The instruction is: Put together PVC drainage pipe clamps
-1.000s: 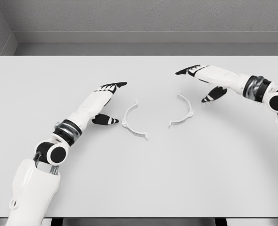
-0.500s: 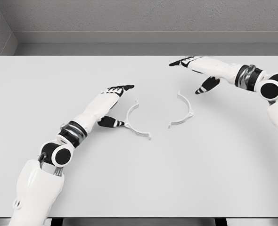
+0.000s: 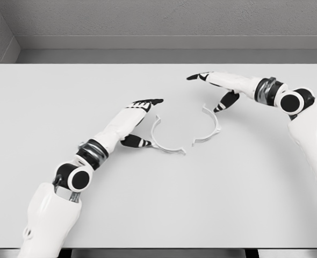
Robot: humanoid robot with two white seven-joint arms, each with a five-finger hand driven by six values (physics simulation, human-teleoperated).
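Clamp halves are seen lying flat on the white table (image 3: 158, 204), two thin white arcs w/ open sides facing each other, tips near but apart. Left clamp half (image 3: 166, 141) is positioned just beside the left hand (image 3: 135, 122), between its black-tipped fingers (image 3: 149, 101) above and thumb below; thumb tip is seen at or v. near the arc's outer edge, contact can't be told. Fingers are held spread, straight, nothing gripped. Right clamp half (image 3: 209, 126) is placed just below the right hand (image 3: 218, 88); its upper end is seen close under the thumb, touching or not can't be told. Right-hand fingers are stretched out wide toward the picture's left, nothing held. Both arms are extended over the table from lower left & right edge.
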